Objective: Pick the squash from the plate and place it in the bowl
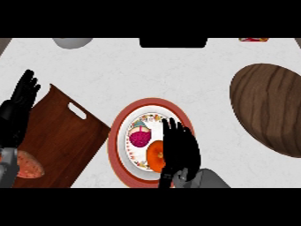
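An orange squash [155, 154] lies on a round plate [123, 128] with a red-brown rim and a flowered white centre, near the middle of the counter. My right hand [180, 148] hovers over the plate's right half with its fingers straight and pointing away from me, and it hides the squash's right side. It is open and nothing is held in it. A dark wooden bowl [273, 114] stands at the right, well apart from the plate. My left hand [16, 110] rests open at the left edge, fingers up.
A brown cutting board [61, 141] lies left of the plate, with a reddish sweet potato [29, 165] on its near end. At the far edge are a grey round object [73, 42], a black object [172, 42] and a small red item [252, 39].
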You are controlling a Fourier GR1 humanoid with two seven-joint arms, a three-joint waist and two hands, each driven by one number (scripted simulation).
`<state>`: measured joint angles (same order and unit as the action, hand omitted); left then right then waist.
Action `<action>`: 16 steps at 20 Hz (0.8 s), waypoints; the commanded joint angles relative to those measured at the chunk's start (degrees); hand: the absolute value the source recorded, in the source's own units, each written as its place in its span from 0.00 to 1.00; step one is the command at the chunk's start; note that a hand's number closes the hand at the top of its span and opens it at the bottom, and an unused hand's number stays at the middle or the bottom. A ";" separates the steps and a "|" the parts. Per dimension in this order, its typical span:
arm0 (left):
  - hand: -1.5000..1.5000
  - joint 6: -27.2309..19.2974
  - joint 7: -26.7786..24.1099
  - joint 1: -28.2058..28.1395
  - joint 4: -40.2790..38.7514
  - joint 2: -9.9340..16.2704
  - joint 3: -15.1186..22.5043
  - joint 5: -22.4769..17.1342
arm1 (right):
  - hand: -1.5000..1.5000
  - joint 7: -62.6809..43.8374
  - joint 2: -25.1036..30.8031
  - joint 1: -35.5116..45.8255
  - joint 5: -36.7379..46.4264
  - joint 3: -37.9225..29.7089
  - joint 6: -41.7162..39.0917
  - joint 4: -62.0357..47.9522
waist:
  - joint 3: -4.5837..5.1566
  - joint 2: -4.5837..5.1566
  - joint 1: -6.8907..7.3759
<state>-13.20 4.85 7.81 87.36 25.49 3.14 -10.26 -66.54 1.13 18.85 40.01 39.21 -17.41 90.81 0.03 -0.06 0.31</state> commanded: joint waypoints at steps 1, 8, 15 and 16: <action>0.50 -0.38 1.90 1.84 -0.92 -0.90 -0.11 1.02 | 0.00 -10.74 -1.08 0.33 0.58 0.65 0.38 0.07 | -0.01 0.01 -0.35; 0.50 2.35 0.84 -1.22 0.93 -0.24 -2.16 0.39 | 1.00 -7.63 -1.08 0.14 -4.38 -1.37 1.53 -3.55 | -0.01 0.00 -0.05; 0.50 2.11 2.87 -2.48 4.64 -2.58 -2.56 3.16 | 1.00 5.54 -1.07 2.30 -1.24 -2.45 8.05 -13.69 | -0.04 0.01 0.02; 0.50 2.85 0.09 -1.10 0.51 -3.11 -2.85 3.48 | 1.00 4.38 -1.07 6.01 -3.92 0.46 11.68 -18.05 | -0.03 0.12 0.24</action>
<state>-10.65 6.16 7.71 88.03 23.78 0.41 -8.06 -60.24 1.22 23.25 37.20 37.98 -10.22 79.15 0.27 -0.61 0.27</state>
